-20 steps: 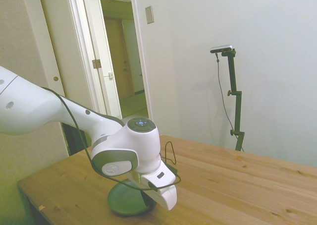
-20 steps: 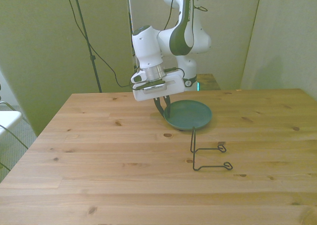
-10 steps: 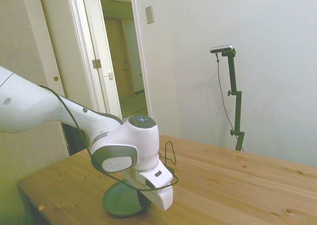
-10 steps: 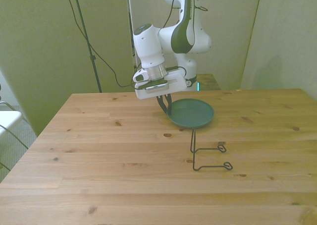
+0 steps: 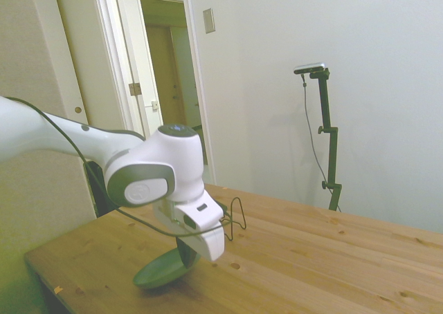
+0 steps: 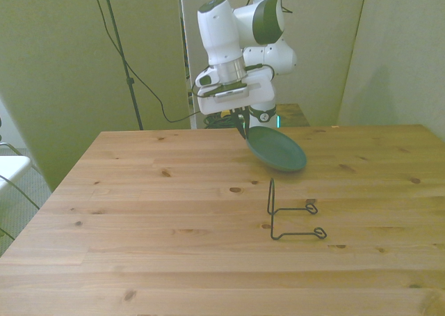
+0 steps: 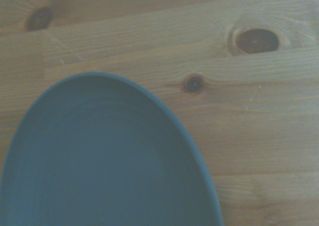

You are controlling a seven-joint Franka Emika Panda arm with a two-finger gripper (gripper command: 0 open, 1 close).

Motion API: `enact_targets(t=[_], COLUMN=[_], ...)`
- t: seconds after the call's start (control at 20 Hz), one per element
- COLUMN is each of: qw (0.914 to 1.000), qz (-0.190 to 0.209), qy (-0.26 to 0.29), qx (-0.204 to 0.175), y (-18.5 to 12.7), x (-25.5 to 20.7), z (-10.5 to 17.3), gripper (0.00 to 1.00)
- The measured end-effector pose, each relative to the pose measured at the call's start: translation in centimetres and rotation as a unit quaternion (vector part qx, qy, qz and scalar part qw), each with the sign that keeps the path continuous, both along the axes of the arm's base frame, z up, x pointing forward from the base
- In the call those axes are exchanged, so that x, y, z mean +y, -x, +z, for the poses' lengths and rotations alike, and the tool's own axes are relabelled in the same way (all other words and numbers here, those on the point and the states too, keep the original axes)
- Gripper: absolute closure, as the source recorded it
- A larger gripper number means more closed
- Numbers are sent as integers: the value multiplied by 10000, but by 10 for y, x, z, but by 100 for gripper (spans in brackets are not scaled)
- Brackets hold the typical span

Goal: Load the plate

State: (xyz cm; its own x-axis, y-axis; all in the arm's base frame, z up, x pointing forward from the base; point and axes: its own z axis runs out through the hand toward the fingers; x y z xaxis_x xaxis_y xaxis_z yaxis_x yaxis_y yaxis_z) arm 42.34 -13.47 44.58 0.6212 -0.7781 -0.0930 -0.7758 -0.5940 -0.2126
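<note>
The grey-green plate hangs tilted in the air above the table, its free edge dipping toward the front view's right. My gripper is shut on the plate's rim at the front view's left. In the side view the plate shows under the white hand, clear of the wood, and my gripper holds its edge. The wrist view shows the plate at the lower left over knotted wood.
A small black wire stand sits on the wooden table, nearer the camera than the plate in the front view. A doorway stands behind the table in the side view.
The arm rose, lifting the plate off the table and tilting it. Earlier the plate lay flat on the wood with the gripper at its rim.
</note>
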Motion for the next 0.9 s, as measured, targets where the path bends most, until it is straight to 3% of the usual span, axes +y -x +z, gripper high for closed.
enact_targets(t=[0.25, 0.65, 0.9], qw=[9999, 9967, 9860], qz=[22, 176, -176], qy=[122, 777, 1655], qx=[25, -162, 135], y=[-12, -38, -70], x=[31, 116, 145], z=[54, 173, 199], gripper=[100, 100, 100])
